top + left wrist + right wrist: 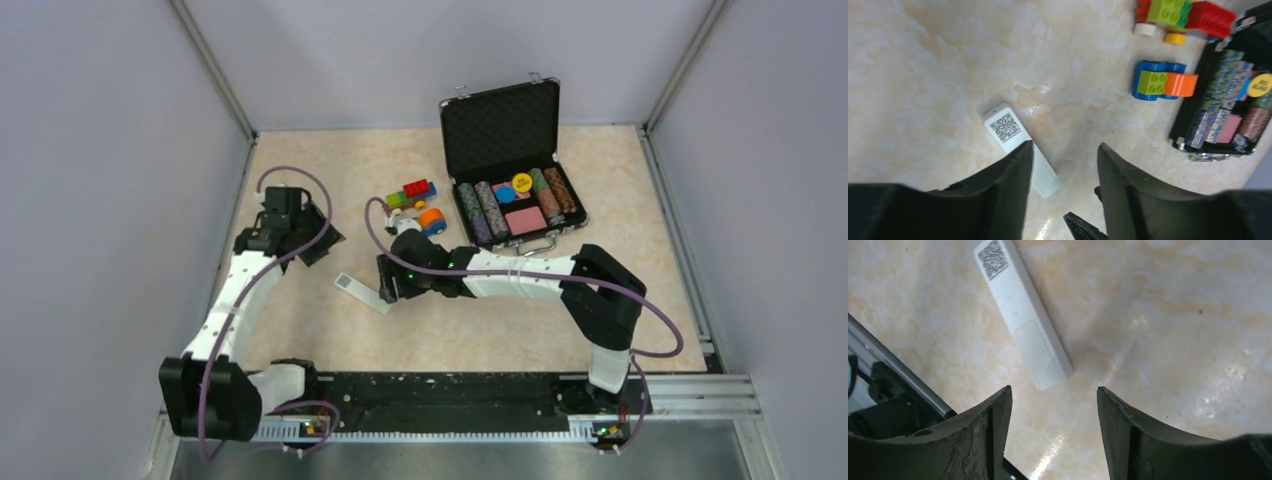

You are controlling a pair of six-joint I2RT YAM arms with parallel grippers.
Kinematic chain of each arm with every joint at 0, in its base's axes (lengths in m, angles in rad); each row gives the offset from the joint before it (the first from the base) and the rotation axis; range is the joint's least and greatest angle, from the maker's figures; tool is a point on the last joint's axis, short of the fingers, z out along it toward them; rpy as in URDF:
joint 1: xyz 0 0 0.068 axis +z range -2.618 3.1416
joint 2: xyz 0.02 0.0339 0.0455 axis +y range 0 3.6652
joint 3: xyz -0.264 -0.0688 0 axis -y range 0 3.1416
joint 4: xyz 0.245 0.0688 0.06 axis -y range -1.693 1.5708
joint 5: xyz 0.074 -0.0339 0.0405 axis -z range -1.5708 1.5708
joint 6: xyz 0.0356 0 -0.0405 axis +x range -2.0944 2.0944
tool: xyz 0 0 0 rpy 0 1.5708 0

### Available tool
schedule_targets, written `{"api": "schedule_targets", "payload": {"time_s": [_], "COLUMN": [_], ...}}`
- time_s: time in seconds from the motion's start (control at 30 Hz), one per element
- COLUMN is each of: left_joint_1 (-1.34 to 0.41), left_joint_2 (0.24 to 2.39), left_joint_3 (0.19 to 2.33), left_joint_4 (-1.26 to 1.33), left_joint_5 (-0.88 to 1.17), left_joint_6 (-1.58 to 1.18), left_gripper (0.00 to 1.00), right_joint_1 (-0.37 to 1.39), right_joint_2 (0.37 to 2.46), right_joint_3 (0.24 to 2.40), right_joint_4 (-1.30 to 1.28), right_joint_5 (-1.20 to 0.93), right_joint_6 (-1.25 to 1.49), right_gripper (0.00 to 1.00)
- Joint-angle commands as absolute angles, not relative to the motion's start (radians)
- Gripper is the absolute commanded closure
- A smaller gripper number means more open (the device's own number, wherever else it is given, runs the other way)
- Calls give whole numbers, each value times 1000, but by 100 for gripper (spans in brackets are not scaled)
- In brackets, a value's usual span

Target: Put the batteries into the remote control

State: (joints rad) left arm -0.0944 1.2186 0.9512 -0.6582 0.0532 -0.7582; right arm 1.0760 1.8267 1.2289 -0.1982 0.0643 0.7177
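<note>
The pale marbled table (480, 340) is boxed in by grey walls (120, 150) on three sides, with a metal rail (680, 395) along the near edge. The right arm (520, 275) lies long and low, stretched leftward from its base to mid-table. The left arm (235, 300) rises along the left wall, its wrist bent inward. A black case (505, 130) of poker chips stands open at the back right, and the toy brick cars (415, 200) sit just in front of it to the left (close behind the right wrist). The remote control (362, 293) lies slantwise at mid-table, code sticker up, with bare tabletop from it to the rail. The right claw (1053, 390) hovers by its near end, jaws apart and empty. The left claw (1065, 147) is also spread, holding nothing.
</note>
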Motion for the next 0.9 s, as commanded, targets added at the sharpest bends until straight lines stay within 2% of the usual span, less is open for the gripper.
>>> {"api": "schedule_targets", "payload": {"time_s": [0.0,0.13,0.27,0.57,0.73,0.87], "left_joint_1": [-35,9,74,264,316,329], "left_joint_2": [1058,987,974,1001,1033,1048], "left_joint_3": [973,999,1017,944,900,869], "left_joint_4": [-710,-761,-809,-774,-735,-690], "left_joint_5": [28,23,64,264,358,402], "left_joint_6": [-799,-802,-789,-779,-780,-779], "left_gripper": [41,21,11,8,8,8], "right_joint_1": [1129,1148,1165,1175,1193,1196], "right_joint_2": [1883,1953,2011,2072,2086,2097], "right_joint_3": [1339,1407,1451,1474,1464,1456], "right_joint_4": [-171,-225,-244,-255,-258,-254], "right_joint_5": [39,68,98,156,195,168], "right_joint_6": [336,237,183,151,110,108], "right_gripper": [37,35,34,35,44,59]}}
